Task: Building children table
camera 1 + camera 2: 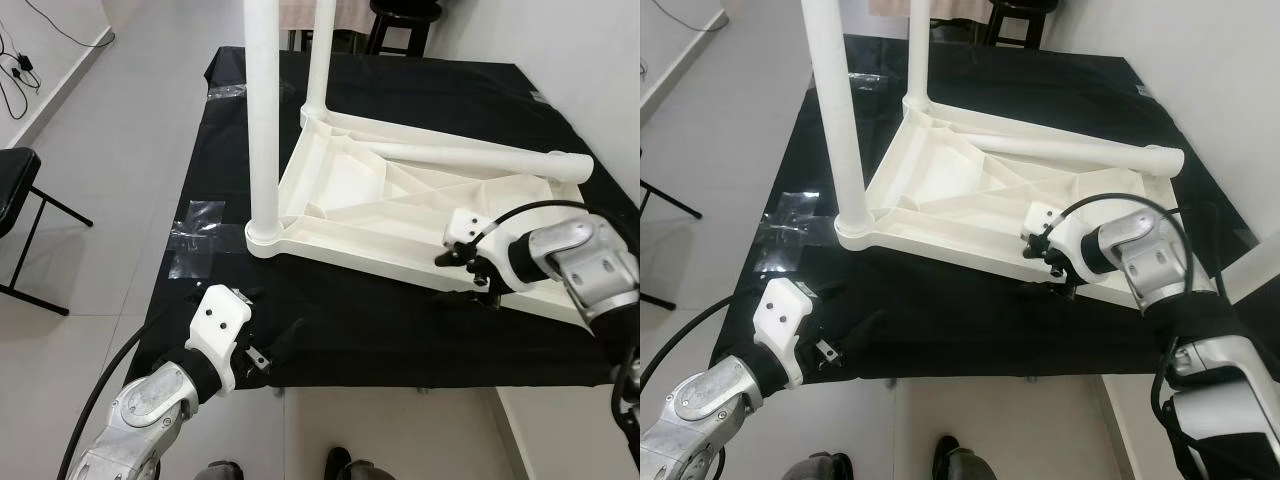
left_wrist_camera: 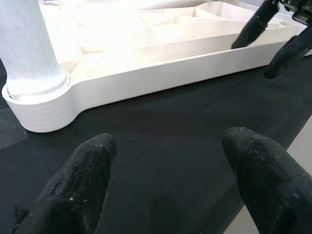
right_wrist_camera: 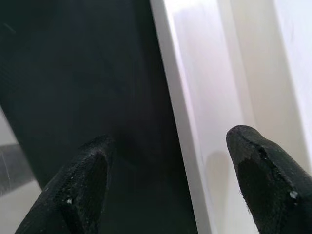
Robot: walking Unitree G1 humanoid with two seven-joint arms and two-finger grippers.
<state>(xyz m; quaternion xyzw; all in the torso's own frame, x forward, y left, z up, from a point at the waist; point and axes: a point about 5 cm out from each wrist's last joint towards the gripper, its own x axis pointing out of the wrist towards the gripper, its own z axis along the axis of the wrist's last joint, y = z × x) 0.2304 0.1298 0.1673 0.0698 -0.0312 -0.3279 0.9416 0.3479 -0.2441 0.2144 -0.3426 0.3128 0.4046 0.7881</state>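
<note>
Left eye view: an upturned white tabletop (image 1: 400, 205) lay on a black-draped counter (image 1: 400, 330), its ribbed underside facing up. Two white legs stood upright in its corners, one leg (image 1: 263, 120) at the near corner toward 9 o'clock, another leg (image 1: 320, 55) at the far corner toward 12 o'clock. A third, loose leg (image 1: 470, 157) lay on its side across the tray toward 3 o'clock. The right hand (image 1: 482, 283) hovered at the tabletop's near rim toward 4 o'clock, fingers spread and straddling the rim, gripping nothing. The left hand (image 1: 268, 355) rested low over the counter's near edge toward 7 o'clock, fingers likewise apart and empty, well short of the tabletop. Clear tape (image 1: 195, 235) lay on the cloth toward 9 o'clock.
</note>
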